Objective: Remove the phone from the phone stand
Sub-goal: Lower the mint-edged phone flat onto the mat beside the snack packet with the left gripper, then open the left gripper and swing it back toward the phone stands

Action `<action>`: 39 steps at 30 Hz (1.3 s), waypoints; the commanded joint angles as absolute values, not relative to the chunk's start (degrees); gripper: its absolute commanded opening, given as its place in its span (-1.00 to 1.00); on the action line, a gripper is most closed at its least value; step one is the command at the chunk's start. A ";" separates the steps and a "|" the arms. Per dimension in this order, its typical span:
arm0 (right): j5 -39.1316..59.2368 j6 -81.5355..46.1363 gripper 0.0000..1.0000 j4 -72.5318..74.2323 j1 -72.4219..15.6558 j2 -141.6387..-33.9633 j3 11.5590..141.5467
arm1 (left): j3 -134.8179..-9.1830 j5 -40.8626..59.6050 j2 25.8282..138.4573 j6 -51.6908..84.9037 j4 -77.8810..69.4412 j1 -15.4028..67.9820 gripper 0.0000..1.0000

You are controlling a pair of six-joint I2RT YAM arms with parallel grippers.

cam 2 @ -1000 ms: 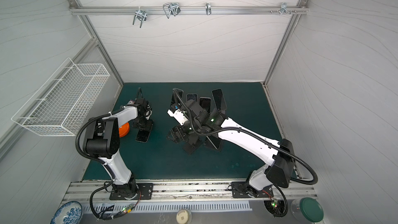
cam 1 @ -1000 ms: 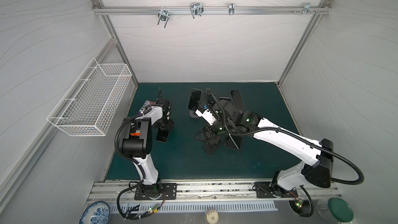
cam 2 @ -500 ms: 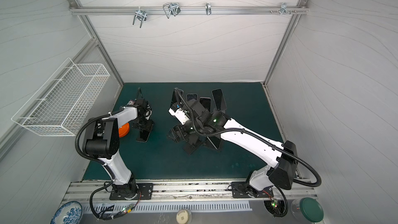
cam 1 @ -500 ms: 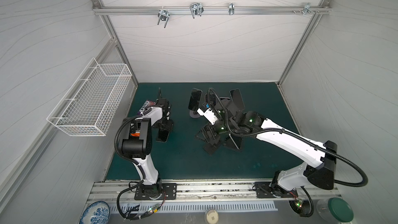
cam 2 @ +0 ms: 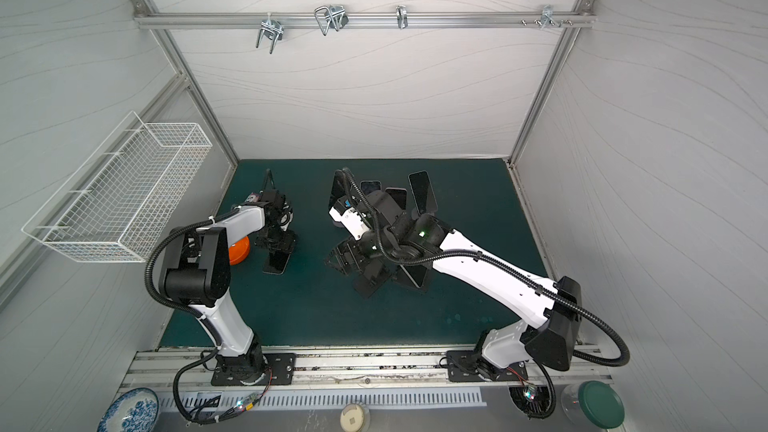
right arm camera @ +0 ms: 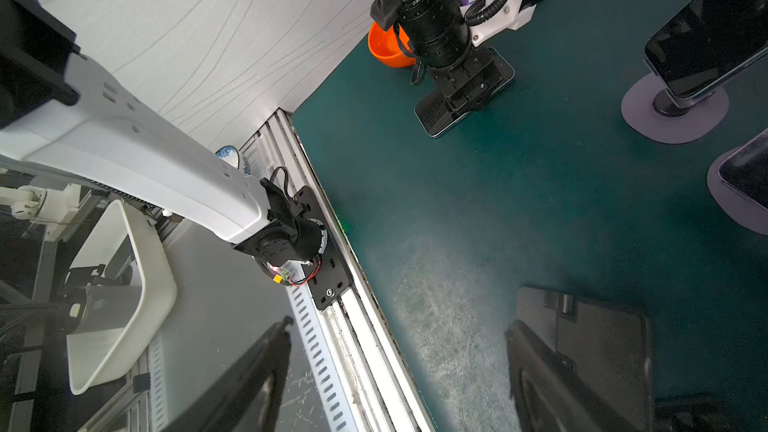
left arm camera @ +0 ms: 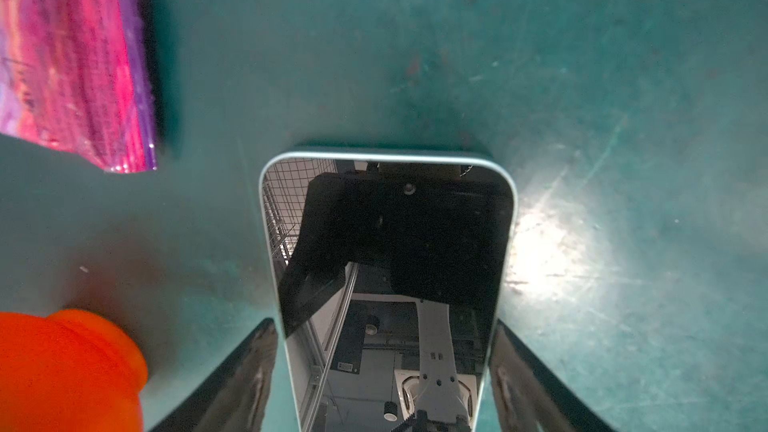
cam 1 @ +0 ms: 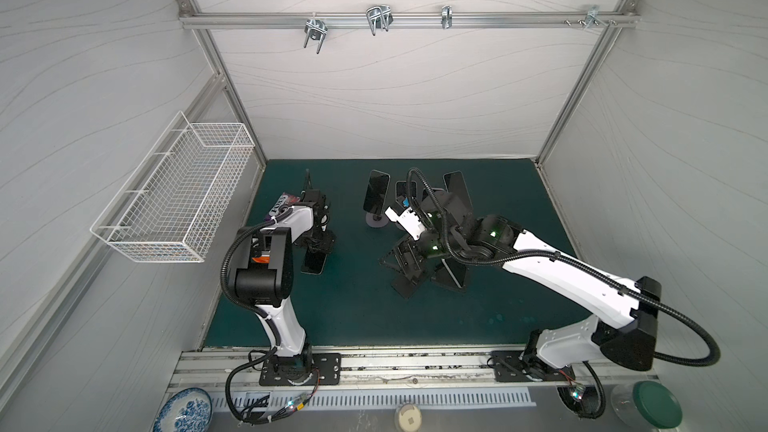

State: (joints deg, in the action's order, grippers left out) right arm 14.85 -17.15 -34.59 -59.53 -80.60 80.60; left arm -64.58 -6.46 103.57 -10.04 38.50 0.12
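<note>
Teal mat (left arm camera: 582,76): phone (left arm camera: 390,284) flat, screen up | left gripper (left arm camera: 384,322) straddles it, jaws wide, gap visible one side | right gripper (right arm camera: 399,322) jaws wide, empty, beside black phone stand (right arm camera: 602,347)

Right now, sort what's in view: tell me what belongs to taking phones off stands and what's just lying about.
Job:
phone lying flat, flanked by the left gripper
upright phone on its round-based stand
right gripper, open

Lying about:
orange bowl
purple snack packet
wire basket
blue-patterned dish
green-lidded jar
</note>
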 commanded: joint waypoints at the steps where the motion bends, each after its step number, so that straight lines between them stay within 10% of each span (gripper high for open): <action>1: 13.98 -17.14 0.65 -35.77 -59.85 -78.77 80.07 | -65.65 -6.88 102.82 -9.11 36.78 -0.53 0.61; 20: 12.83 -17.52 0.73 -33.28 -61.34 -76.79 76.82 | -65.72 -2.15 90.70 -7.90 35.89 0.75 0.77; 39: 8.29 -18.49 0.66 -24.80 -63.48 -73.42 71.68 | -47.84 3.57 55.69 2.71 22.93 21.51 0.77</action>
